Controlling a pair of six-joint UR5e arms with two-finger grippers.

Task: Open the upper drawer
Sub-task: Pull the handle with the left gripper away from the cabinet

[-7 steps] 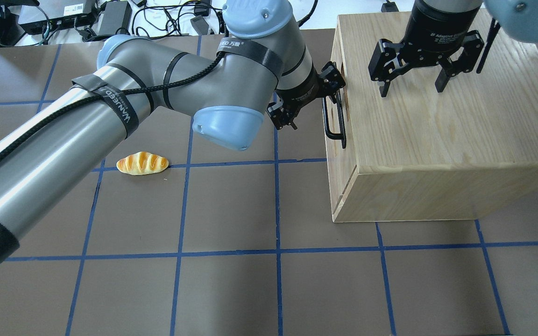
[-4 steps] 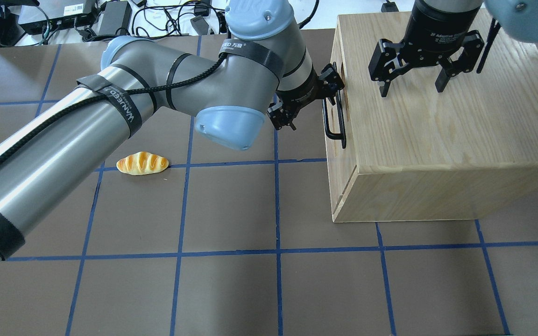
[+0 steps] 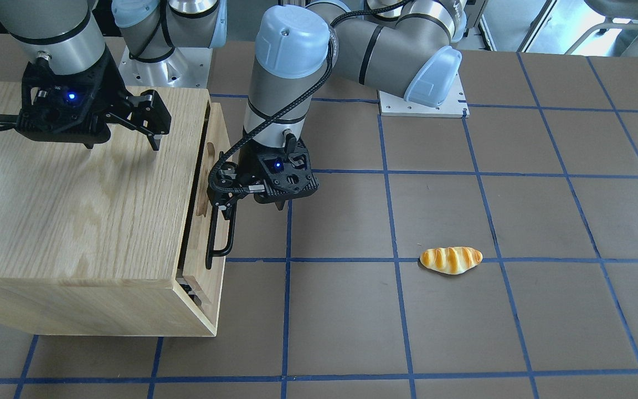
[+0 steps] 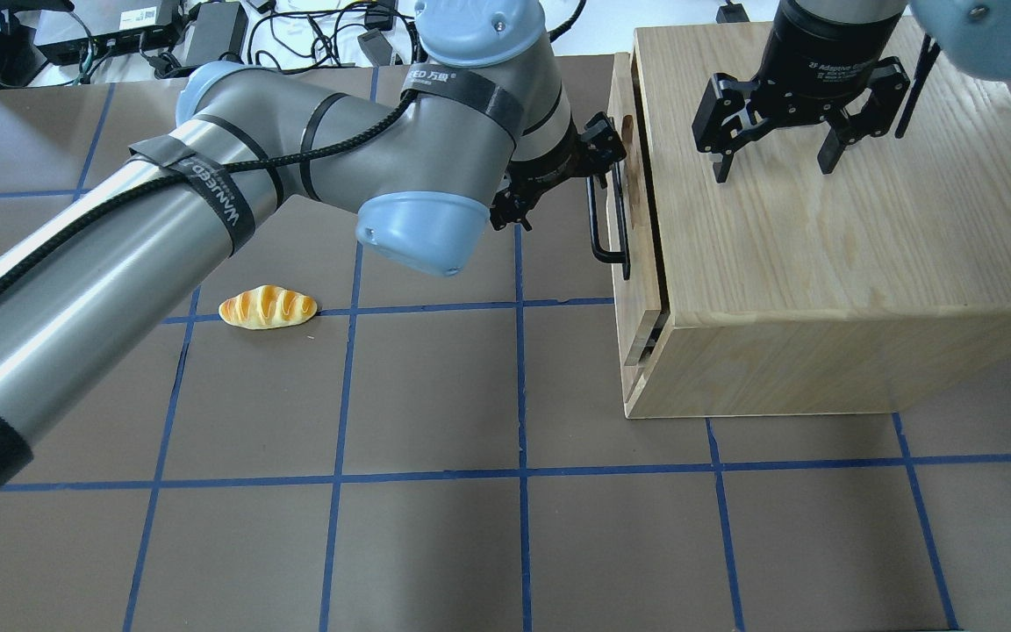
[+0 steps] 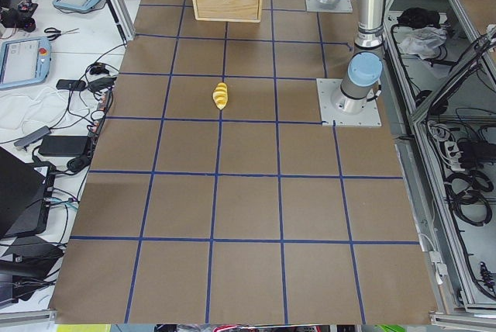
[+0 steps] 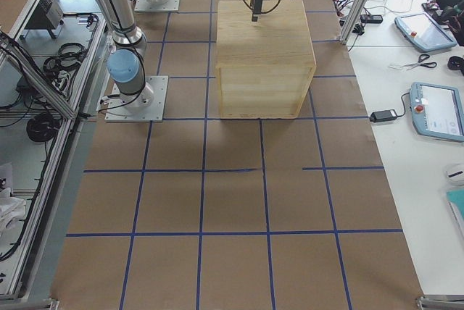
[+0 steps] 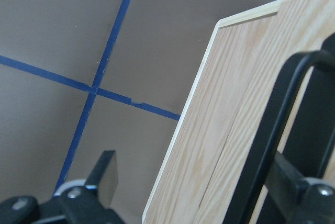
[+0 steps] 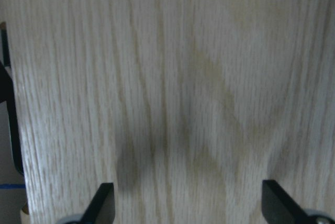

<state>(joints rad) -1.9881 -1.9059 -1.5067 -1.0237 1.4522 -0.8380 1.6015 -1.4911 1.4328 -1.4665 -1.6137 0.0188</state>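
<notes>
Left gripper (image 3: pixel 250 195) spread, one finger hooked behind handle (image 3: pixel 225 233) | bar runs near–far | your pull on the ajar upper drawer (image 3: pixel 216 133) goes left, off the cabinet (image 4: pixel 821 263) | right gripper (image 4: pixel 775 168) spread above its top.

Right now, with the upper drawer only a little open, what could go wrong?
1. The left gripper looks open around the black handle, hooking rather than clamping it, so it may slip off as the upper drawer comes out.
2. I cannot tell if the open right gripper presses on the cabinet; if not, the whole cabinet may slide instead.
</notes>
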